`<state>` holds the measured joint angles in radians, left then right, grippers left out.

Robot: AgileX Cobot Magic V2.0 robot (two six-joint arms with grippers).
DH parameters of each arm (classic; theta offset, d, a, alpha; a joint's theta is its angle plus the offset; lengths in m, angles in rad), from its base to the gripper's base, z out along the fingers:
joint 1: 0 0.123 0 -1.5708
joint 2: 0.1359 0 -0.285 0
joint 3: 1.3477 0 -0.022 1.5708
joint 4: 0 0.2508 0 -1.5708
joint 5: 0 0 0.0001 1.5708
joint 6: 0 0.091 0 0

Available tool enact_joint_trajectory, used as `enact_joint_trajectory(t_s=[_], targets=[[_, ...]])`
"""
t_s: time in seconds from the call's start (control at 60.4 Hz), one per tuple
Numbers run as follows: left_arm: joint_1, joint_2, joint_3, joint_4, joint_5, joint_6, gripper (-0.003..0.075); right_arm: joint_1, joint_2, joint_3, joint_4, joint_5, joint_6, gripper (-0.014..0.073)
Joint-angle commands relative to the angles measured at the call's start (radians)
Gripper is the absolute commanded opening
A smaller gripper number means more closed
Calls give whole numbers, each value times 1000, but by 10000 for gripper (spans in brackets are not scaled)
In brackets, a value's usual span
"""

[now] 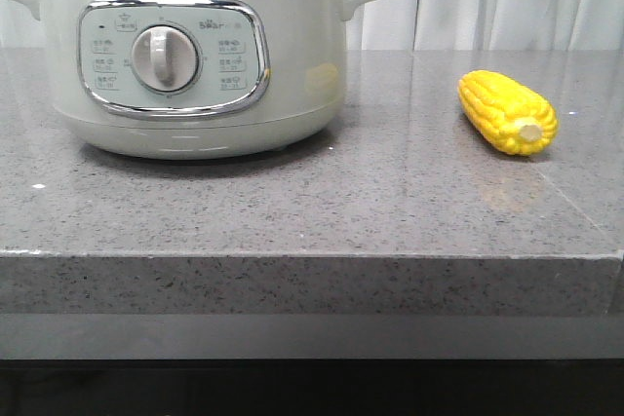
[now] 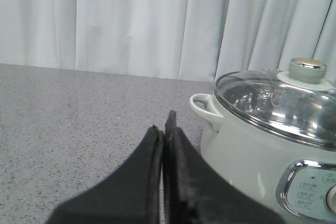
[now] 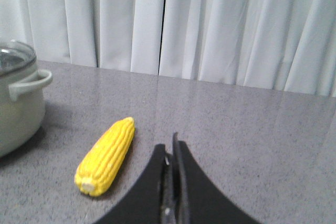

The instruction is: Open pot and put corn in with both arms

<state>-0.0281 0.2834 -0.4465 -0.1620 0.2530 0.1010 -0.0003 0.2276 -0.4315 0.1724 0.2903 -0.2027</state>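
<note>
The table [image 1: 322,202] carried the pot [image 1: 195,56] on its left part, lid [image 2: 273,100] on. The corn [image 1: 507,112] lay well apart on the right, stub end toward the table's front edge. The left gripper [image 2: 164,129] and the right gripper [image 3: 170,153] hung empty, fingers pressed together.

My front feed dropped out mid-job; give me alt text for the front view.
A lidded grey-green pot sits at left on a grey speckled counter, dial facing the camera. A yellow corn cob lies apart at right, stub end forward. No arms in view.
</note>
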Motion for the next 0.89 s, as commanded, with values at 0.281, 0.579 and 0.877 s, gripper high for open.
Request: enact_joint_trajectory(t_s=[0.281,0.579,0.877], targets=[[3,211,-140,-7,-88,-8,179,-5,203,-152,-5,-35,-8,119],[-1,218,-151,-30,-108,-8,671,-5,203,-151,-5,1,-8,652],[-107,488,-464,-30,173,30,670,-5,203,-151,-5,1,-8,650]])
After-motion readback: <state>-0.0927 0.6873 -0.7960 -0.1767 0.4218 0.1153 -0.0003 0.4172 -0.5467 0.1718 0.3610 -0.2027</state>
